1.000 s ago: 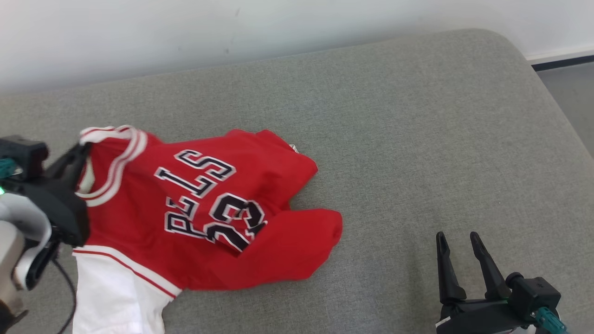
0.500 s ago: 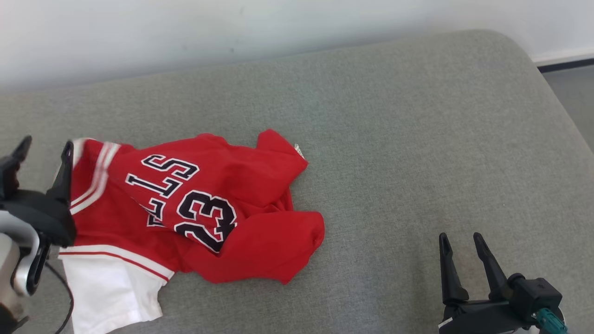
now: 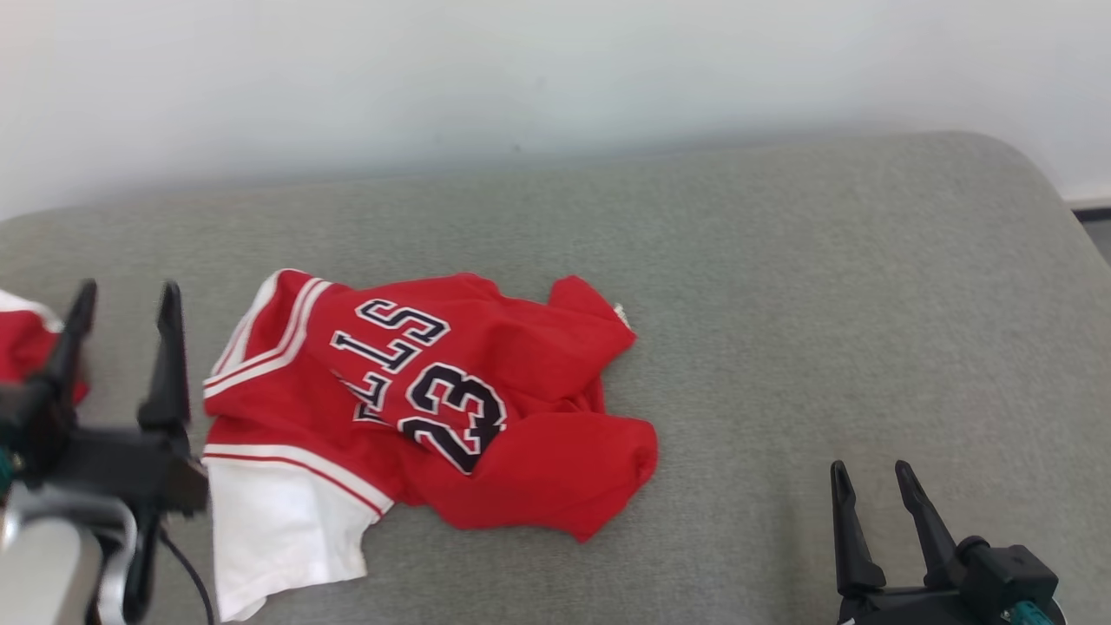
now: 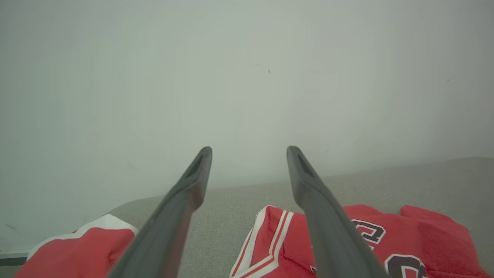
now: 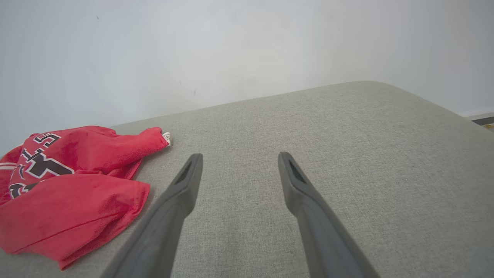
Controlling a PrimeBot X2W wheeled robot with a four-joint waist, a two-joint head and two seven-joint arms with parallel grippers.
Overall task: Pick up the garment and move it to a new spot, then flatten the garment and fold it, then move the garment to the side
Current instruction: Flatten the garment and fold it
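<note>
Your left gripper (image 3: pixel 126 299) has let go of the jersey (image 3: pixel 417 399) and now stands wide just beside it, the right gripper (image 3: pixel 871 477) wide too, so you may pinch its crumpled layers together.

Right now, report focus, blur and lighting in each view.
Head view: soft even light, no glare; jersey lettering crisp, left gripper slightly blurred. Left wrist view: near fingers soft-edged, wall hazy. Right wrist view: cushion weave sharp, shadows faint.

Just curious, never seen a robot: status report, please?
Left gripper open, empty. Right gripper open, empty. Jersey crumpled on cushion. Another red garment far left.
</note>
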